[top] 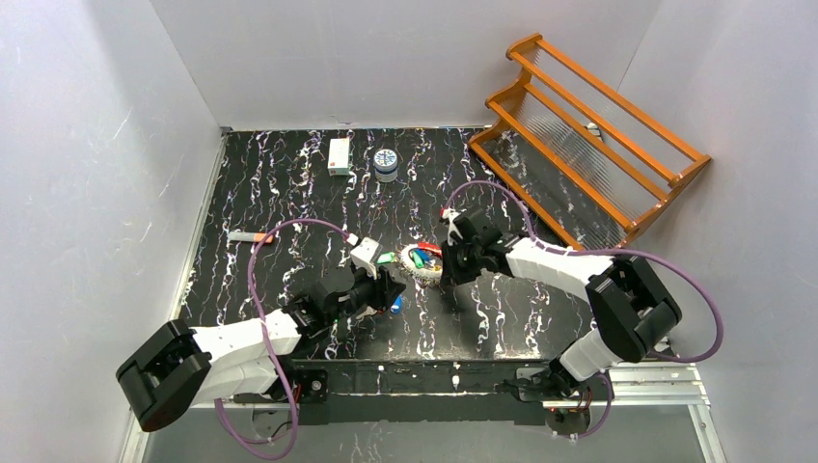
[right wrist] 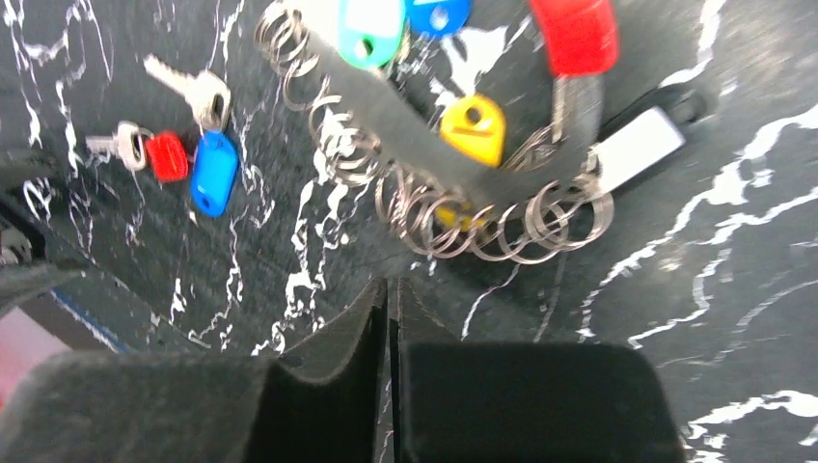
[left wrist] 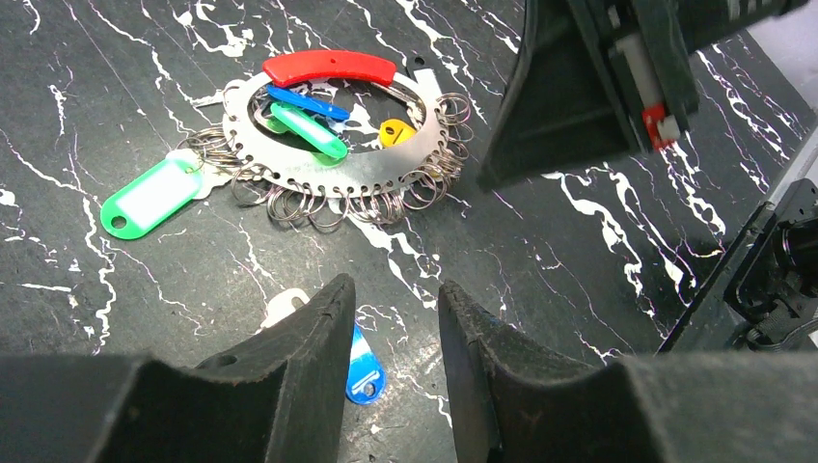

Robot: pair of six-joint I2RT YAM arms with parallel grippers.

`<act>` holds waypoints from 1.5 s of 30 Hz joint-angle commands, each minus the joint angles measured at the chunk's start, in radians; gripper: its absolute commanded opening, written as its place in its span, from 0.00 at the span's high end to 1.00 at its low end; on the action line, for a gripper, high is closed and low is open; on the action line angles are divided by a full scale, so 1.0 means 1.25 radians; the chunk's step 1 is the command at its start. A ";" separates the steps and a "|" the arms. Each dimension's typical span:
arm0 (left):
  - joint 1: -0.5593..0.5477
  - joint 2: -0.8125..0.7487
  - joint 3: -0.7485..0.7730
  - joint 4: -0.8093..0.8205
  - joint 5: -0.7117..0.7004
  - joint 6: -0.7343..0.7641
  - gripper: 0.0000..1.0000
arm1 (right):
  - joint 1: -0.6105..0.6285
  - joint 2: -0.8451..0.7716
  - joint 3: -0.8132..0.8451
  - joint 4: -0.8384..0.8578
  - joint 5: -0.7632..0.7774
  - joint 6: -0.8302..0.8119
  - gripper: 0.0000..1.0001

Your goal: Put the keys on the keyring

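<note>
No word, number or brand can be read anywhere; the green tag (left wrist: 152, 198) carries a white insert that shows blank in the left wrist view; the black tag (right wrist: 641, 135) has a white insert too, blurred in the right wrist view, with no writing to make out; on the tabletop (top: 289, 193), the white box (top: 339, 155) bears a small red mark at one corner, too small to tell; the label on the round tin (top: 386, 162) is likewise too small to read.
</note>
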 commanded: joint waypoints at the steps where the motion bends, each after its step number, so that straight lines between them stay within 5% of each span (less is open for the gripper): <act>1: -0.002 0.000 0.011 0.013 -0.006 -0.006 0.64 | 0.039 -0.005 -0.035 -0.001 0.000 0.040 0.90; 12: -0.002 -0.019 -0.001 0.013 -0.008 -0.011 0.64 | 0.047 0.053 -0.007 0.037 0.137 0.061 0.99; 26: -0.002 -0.050 -0.023 0.011 -0.011 -0.012 0.64 | -0.110 -0.014 -0.066 0.199 0.057 0.110 0.99; 34: -0.002 -0.052 -0.025 0.011 -0.016 -0.009 0.64 | -0.108 -0.066 -0.075 0.171 -0.040 0.024 0.85; 45: -0.002 -0.044 -0.024 0.011 -0.011 -0.009 0.64 | -0.024 -0.011 -0.049 0.132 -0.005 -0.023 0.94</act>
